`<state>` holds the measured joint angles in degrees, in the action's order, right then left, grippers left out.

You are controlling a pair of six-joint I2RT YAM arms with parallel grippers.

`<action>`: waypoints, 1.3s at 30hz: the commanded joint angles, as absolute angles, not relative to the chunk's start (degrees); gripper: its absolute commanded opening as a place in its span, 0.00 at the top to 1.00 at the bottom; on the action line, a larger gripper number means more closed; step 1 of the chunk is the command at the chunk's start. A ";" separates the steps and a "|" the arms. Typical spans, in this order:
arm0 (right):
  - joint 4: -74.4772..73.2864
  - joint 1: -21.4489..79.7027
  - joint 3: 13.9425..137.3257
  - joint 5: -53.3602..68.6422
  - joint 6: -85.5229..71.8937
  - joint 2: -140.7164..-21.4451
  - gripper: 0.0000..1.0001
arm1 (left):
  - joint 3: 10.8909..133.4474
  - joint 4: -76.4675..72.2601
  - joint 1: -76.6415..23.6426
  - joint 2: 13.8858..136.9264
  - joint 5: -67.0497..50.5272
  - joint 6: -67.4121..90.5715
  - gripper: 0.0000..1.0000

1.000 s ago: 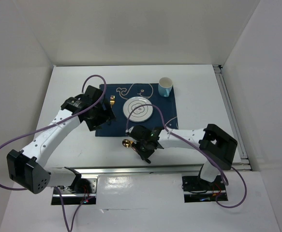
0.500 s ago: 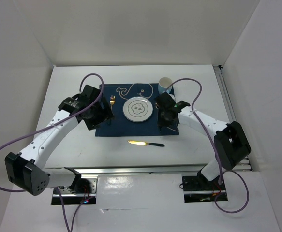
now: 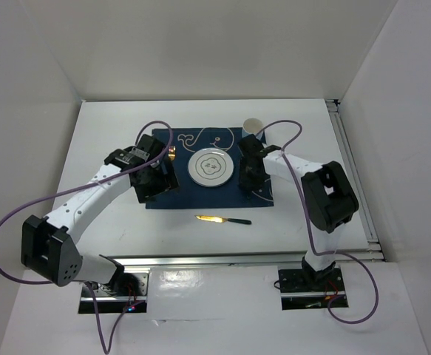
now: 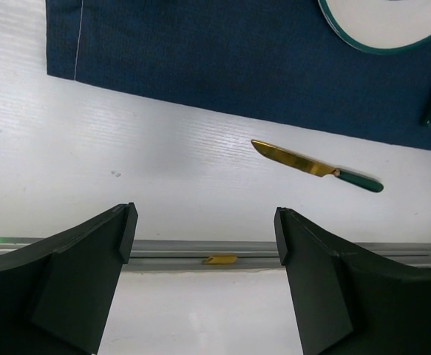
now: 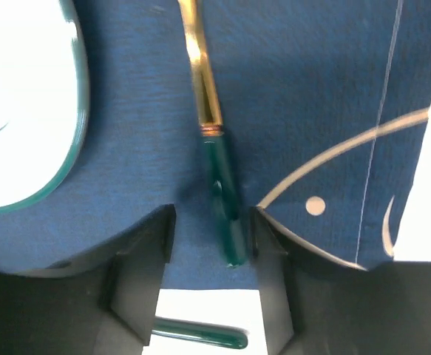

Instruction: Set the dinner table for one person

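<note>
The white dinner table [image 3: 104, 129] holds a navy whale-print placemat [image 3: 193, 140] with a white plate [image 3: 211, 168] on it. My right gripper [image 3: 248, 175] is open, low over the mat right of the plate. In the right wrist view its jaws [image 5: 215, 222] straddle a gold utensil with a green handle [image 5: 219, 188] that lies flat on the mat, close to the right finger. A gold knife with a green handle [image 3: 222, 220] lies on the bare table in front of the mat. My left gripper [image 3: 152, 180] is open and empty over the mat's left edge [image 4: 205, 214].
A pale blue cup [image 3: 253, 127] stands at the mat's far right corner. Another gold utensil [image 3: 171, 153] lies left of the plate. Metal rails run along the near edge [image 3: 222, 260] and right edge [image 3: 352, 177]. The knife also shows in the left wrist view [image 4: 315, 168].
My right gripper carried a gold utensil from the table's front to the mat right of the plate, and it now lies there. The left gripper moved slightly down.
</note>
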<state>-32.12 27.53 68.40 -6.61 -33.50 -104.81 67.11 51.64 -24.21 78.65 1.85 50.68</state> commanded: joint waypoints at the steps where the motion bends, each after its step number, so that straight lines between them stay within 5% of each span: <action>1: -30.40 27.69 72.33 -5.71 -30.85 -101.79 0.42 | 68.81 50.63 -24.43 78.31 3.24 46.33 0.06; 15: -32.09 39.63 56.08 4.48 -17.66 -89.39 0.38 | 78.05 55.81 -24.43 81.12 10.20 33.93 0.04; 21: -30.76 40.34 54.14 9.58 -17.05 -91.31 0.27 | 78.05 55.81 -23.91 81.74 7.65 33.93 0.04; 29: -31.29 45.34 54.14 8.53 -17.04 -95.01 0.28 | 78.05 55.81 -23.91 81.74 7.12 33.93 0.04; 34: -33.30 48.86 54.67 3.61 -18.28 -97.29 0.40 | 78.57 55.81 -23.91 81.74 7.12 33.93 0.04; 37: -33.92 51.59 55.28 0.80 -18.81 -97.29 0.70 | 79.10 55.81 -23.91 81.74 7.12 33.93 0.04; 39: -34.45 53.51 55.81 0.79 -17.50 -95.29 0.80 | 79.63 55.81 -23.91 81.74 7.12 34.45 0.04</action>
<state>-32.51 51.00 54.89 3.77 -18.17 -95.68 77.06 55.51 -24.18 81.69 7.57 34.68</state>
